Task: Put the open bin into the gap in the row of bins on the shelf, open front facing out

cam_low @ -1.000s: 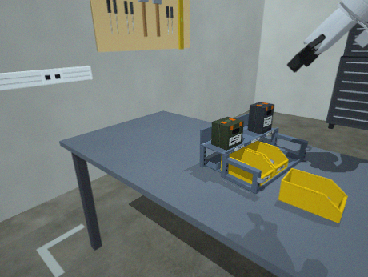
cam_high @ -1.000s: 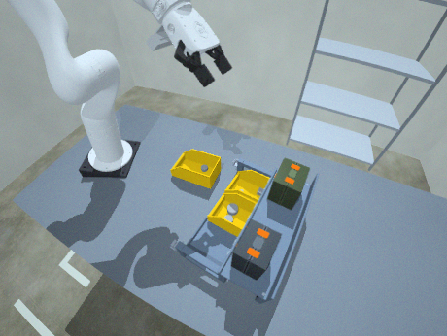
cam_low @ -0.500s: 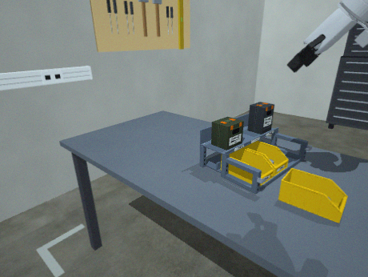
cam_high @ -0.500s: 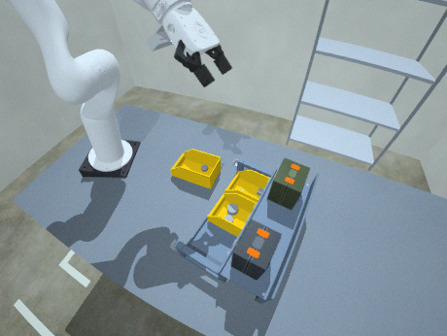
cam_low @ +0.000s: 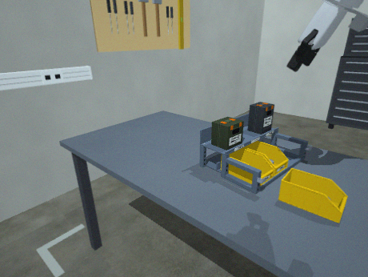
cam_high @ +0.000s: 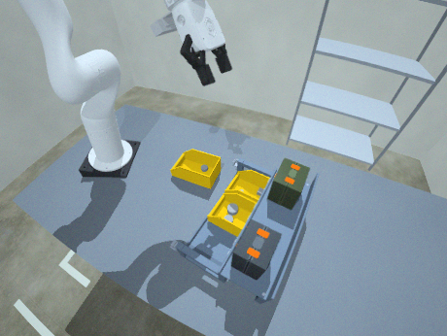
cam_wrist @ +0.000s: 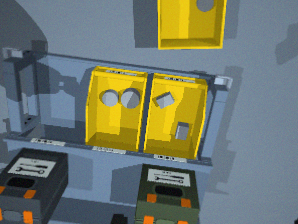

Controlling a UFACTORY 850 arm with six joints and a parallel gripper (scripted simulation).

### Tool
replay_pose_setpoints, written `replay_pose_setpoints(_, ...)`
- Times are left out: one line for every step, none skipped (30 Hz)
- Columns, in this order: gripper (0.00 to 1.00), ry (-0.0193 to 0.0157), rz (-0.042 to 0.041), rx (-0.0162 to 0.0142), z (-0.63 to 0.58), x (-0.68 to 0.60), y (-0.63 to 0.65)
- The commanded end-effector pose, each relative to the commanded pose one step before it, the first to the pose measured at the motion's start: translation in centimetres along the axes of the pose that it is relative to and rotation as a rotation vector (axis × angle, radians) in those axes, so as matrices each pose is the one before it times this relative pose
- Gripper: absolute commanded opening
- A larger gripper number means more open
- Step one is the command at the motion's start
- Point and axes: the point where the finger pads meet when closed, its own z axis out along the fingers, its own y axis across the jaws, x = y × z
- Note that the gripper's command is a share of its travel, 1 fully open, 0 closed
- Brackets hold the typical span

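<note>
The loose yellow open bin (cam_high: 195, 167) stands on the table beside the small grey shelf (cam_high: 248, 218), with one grey part (cam_high: 204, 167) in it. It also shows in the exterior view (cam_low: 313, 194) and at the top of the wrist view (cam_wrist: 190, 22). Two yellow bins (cam_wrist: 117, 107) (cam_wrist: 175, 112) sit side by side in the shelf, each holding two grey parts. The gap (cam_wrist: 60, 105) is the empty bay next to them, at the near end of the shelf (cam_high: 206, 245). My gripper (cam_high: 214, 68) is open and empty, high above the table, also seen in the exterior view (cam_low: 300, 58).
A green box (cam_high: 290, 182) and a dark grey box (cam_high: 257, 252) stand on the shelf's low upper board. The arm's base (cam_high: 109, 160) is at the table's left. A tall rack (cam_high: 364, 97) stands behind the table, and a drawer cabinet (cam_low: 350, 92) stands against the wall.
</note>
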Motion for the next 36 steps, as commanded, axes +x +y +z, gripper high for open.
replay_pose_setpoints(1.0, 0.01878, -0.00572, -0.02588, -0.04, -0.072, -0.122)
replay_pose_setpoints(1.0, 0.035, 0.00282, 0.01199, -0.013, -0.018, 0.071)
replay_pose_setpoints(1.0, 0.05118, -0.00275, -0.00875, 0.008, 0.008, -0.031)
replay_pose_setpoints(1.0, 0.05118, -0.00275, -0.00875, 0.008, 0.007, -0.031)
replay_pose_setpoints(1.0, 0.05118, -0.00275, -0.00875, 0.009, 0.007, -0.031)
replay_pose_setpoints(1.0, 0.05118, -0.00275, -0.00875, 0.009, 0.007, -0.031)
replay_pose_setpoints(1.0, 0.0, 0.0, 0.0, 0.0, 0.0, 0.0)
replay_pose_setpoints(1.0, 0.0, 0.0, 0.0, 0.0, 0.0, 0.0)
replay_pose_setpoints(1.0, 0.0, 0.0, 0.0, 0.0, 0.0, 0.0)
replay_pose_setpoints(1.0, 0.0, 0.0, 0.0, 0.0, 0.0, 0.0)
replay_pose_setpoints(1.0, 0.0, 0.0, 0.0, 0.0, 0.0, 0.0)
replay_pose_setpoints(1.0, 0.0, 0.0, 0.0, 0.0, 0.0, 0.0)
replay_pose_setpoints(1.0, 0.0, 0.0, 0.0, 0.0, 0.0, 0.0)
replay_pose_setpoints(1.0, 0.0, 0.0, 0.0, 0.0, 0.0, 0.0)
replay_pose_setpoints(1.0, 0.0, 0.0, 0.0, 0.0, 0.0, 0.0)
replay_pose_setpoints(1.0, 0.0, 0.0, 0.0, 0.0, 0.0, 0.0)
replay_pose_setpoints(1.0, 0.0, 0.0, 0.0, 0.0, 0.0, 0.0)
replay_pose_setpoints(1.0, 0.0, 0.0, 0.0, 0.0, 0.0, 0.0)
replay_pose_setpoints(1.0, 0.03655, -0.00173, -0.00528, -0.005, 0.004, 0.014)
replay_pose_setpoints(1.0, 0.03953, -0.0022, -0.00697, 0.002, -0.003, 0.0)
replay_pose_setpoints(1.0, 0.03953, -0.0022, -0.00697, 0.002, -0.003, 0.0)
replay_pose_setpoints(1.0, 0.03953, -0.0022, -0.00697, 0.001, -0.003, 0.0)
replay_pose_setpoints(1.0, 0.03953, -0.0022, -0.00697, 0.001, -0.003, 0.0)
replay_pose_setpoints(1.0, 0.0, 0.0, 0.0, 0.0, 0.0, 0.0)
replay_pose_setpoints(1.0, 0.0, 0.0, 0.0, 0.0, 0.0, 0.0)
replay_pose_setpoints(1.0, 0.0, 0.0, 0.0, 0.0, 0.0, 0.0)
replay_pose_setpoints(1.0, 0.0, 0.0, 0.0, 0.0, 0.0, 0.0)
replay_pose_setpoints(1.0, 0.0, 0.0, 0.0, 0.0, 0.0, 0.0)
replay_pose_setpoints(1.0, 0.0, 0.0, 0.0, 0.0, 0.0, 0.0)
replay_pose_setpoints(1.0, 0.0, 0.0, 0.0, 0.0, 0.0, 0.0)
replay_pose_setpoints(1.0, 0.0, 0.0, 0.0, 0.0, 0.0, 0.0)
replay_pose_setpoints(1.0, 0.0, 0.0, 0.0, 0.0, 0.0, 0.0)
replay_pose_setpoints(1.0, 0.0, 0.0, 0.0, 0.0, 0.0, 0.0)
replay_pose_setpoints(1.0, 0.0, 0.0, 0.0, 0.0, 0.0, 0.0)
replay_pose_setpoints(1.0, 0.0, 0.0, 0.0, 0.0, 0.0, 0.0)
replay_pose_setpoints(1.0, -0.00131, 0.00002, 0.00033, -0.008, 0.875, 0.499)
